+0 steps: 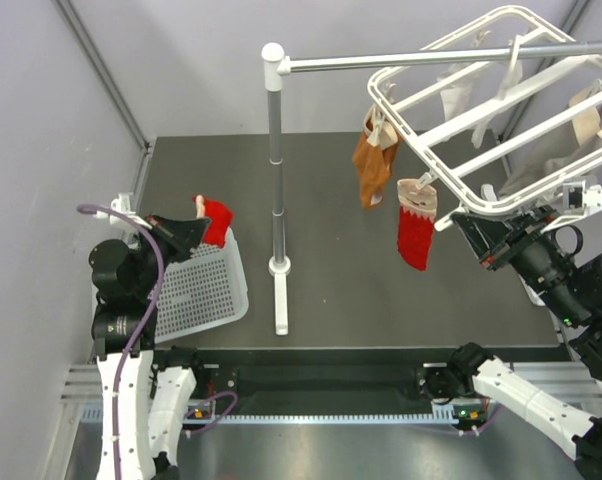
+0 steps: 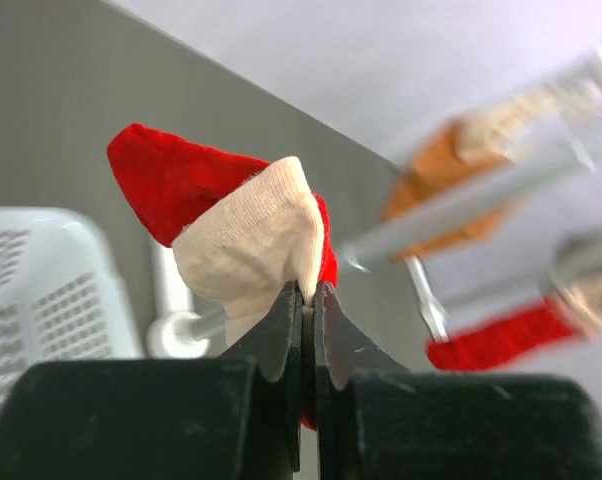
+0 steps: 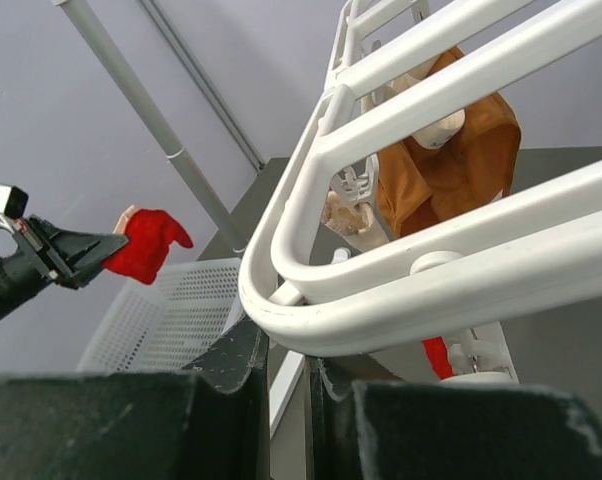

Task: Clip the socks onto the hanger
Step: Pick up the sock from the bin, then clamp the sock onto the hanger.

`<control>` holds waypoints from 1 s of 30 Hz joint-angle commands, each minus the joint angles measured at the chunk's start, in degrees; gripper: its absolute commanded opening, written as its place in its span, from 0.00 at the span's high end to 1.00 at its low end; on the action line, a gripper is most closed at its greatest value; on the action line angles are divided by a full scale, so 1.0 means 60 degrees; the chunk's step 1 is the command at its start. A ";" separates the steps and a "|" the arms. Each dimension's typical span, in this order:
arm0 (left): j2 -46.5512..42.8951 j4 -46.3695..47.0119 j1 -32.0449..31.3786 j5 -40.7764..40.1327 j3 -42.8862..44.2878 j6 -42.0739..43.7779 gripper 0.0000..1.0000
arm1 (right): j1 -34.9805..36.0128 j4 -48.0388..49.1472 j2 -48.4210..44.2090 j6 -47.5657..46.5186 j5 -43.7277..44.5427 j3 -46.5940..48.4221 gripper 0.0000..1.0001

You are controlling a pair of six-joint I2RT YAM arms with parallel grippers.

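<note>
left hand (image 2: 309,290) pinched narrow on the pale cuff of a red sock (image 2: 181,180), held above the basket (image 1: 206,290), cuff end up for pegging. right hand (image 3: 289,350) closed on the hanger (image 3: 381,300) rim, apparently steadying the tilted frame for clipping.

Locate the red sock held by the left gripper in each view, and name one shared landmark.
Top external: red sock at left, above the basket.
Left wrist: red sock at centre, pinched in the left gripper.
Right wrist: red sock at left, mid-height.
Shared landmark: orange sock clipped to the hanger.
</note>
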 commanded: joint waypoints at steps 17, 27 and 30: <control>0.3160 0.1773 -0.6817 0.3465 0.2462 0.3781 1.00 | 0.0042 -0.0396 0.0845 0.0250 -0.0543 -0.0024 1.00; 0.4272 0.3221 -1.1436 -0.4751 0.2681 0.5128 1.00 | 0.0042 -0.0367 0.0815 0.0528 -0.0588 -0.0010 1.00; 0.5543 0.3735 -1.2859 -0.7301 0.3134 0.6007 1.00 | 0.0042 -0.0279 0.0874 0.0674 -0.0574 0.0005 1.00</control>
